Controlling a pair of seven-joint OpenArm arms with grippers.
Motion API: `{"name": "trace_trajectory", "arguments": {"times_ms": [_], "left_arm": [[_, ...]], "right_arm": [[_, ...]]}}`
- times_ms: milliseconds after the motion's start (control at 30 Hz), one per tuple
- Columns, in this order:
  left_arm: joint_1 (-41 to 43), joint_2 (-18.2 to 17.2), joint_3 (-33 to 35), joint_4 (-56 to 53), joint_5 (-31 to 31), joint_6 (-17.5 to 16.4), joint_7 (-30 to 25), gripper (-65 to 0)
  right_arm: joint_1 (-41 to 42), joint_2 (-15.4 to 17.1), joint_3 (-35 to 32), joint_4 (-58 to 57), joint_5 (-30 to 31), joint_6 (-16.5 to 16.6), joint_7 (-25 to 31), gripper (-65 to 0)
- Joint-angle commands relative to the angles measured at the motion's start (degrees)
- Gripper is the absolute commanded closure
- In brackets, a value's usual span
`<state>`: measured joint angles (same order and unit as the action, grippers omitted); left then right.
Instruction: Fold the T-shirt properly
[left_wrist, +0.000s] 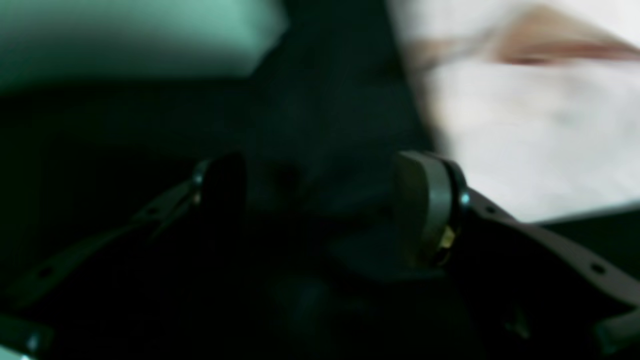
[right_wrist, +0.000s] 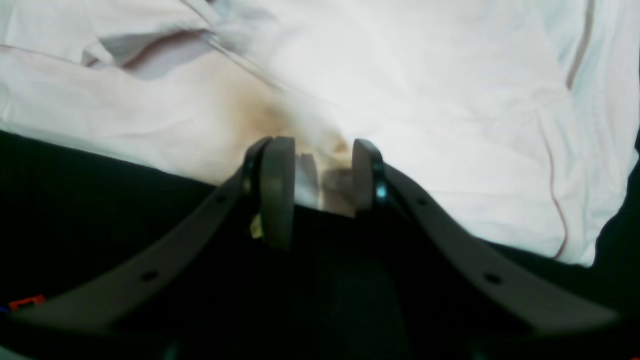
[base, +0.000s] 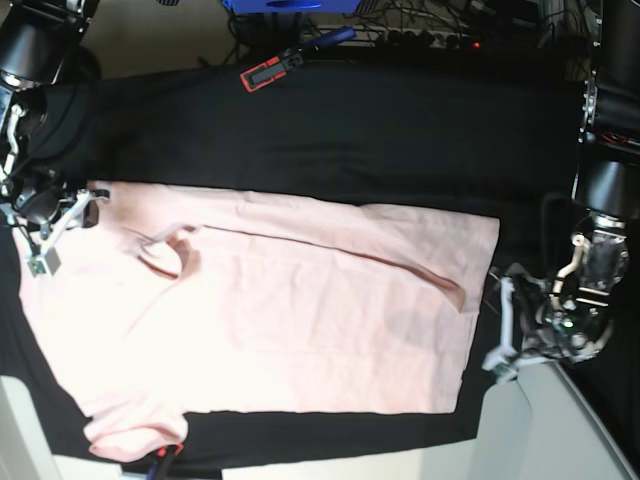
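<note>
The pale pink T-shirt (base: 300, 310) lies spread flat on the black table cloth (base: 350, 130), with a long fold running across its upper part. My right gripper (base: 62, 228) is at the shirt's upper left corner. In the right wrist view my right gripper (right_wrist: 322, 175) is partly open at the edge of the T-shirt (right_wrist: 425, 100). My left gripper (base: 500, 330) stands just off the shirt's right edge. In the left wrist view my left gripper (left_wrist: 322, 200) is open over black cloth with nothing between its fingers, and the T-shirt (left_wrist: 540, 130) shows blurred at upper right.
A red and black tool (base: 275, 68) lies at the cloth's far edge, beside a blue object (base: 290, 5) and cables. A pale table surface (base: 540, 430) shows at the lower right, beyond the cloth. A blurred greenish patch (left_wrist: 125, 35) fills the left wrist view's upper left.
</note>
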<state>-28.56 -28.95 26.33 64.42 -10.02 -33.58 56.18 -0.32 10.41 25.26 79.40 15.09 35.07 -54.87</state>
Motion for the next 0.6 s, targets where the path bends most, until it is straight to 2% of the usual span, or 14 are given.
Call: {"name": "trace_trajectory", "arguments": {"times_ms": [0,133,300,367,433,467,567], "left_arm": [[-1.55,-2.13,0.71,0.68,3.65,-0.83,1.0,-41.5],[-1.29,-1.07,4.84,3.4,8.83,-6.42,1.18,-41.1],[3.72,0.25,5.19,5.86,9.27,-6.42,1.18,-39.6],[6.09,1.13,5.01,6.04,9.27,-6.42,1.09,-32.2],[8.03,3.15,3.7,6.04,9.27,-6.42,1.09,-17.8],[9.08,3.94,2.9,6.04,9.27,-6.42,1.09,-13.1],[11.46,6.84,0.35,6.04,9.27,-6.42,1.09,-13.4]], "right_arm": [[0.8,0.97,0.19,1.0,0.78,0.23,0.85,-18.1],[-0.17,0.97,0.28,1.09,0.78,0.23,1.11,-18.0],[-0.52,0.97,0.28,0.91,0.78,0.23,1.2,-18.0],[-0.52,0.97,0.28,0.91,0.78,0.23,1.2,-18.0],[-0.43,0.97,0.28,1.0,0.78,0.23,0.94,-18.0],[-0.43,0.97,0.28,1.0,0.78,0.23,0.94,-18.0],[-0.43,0.97,0.19,1.0,0.78,0.23,0.85,-18.0]]}}
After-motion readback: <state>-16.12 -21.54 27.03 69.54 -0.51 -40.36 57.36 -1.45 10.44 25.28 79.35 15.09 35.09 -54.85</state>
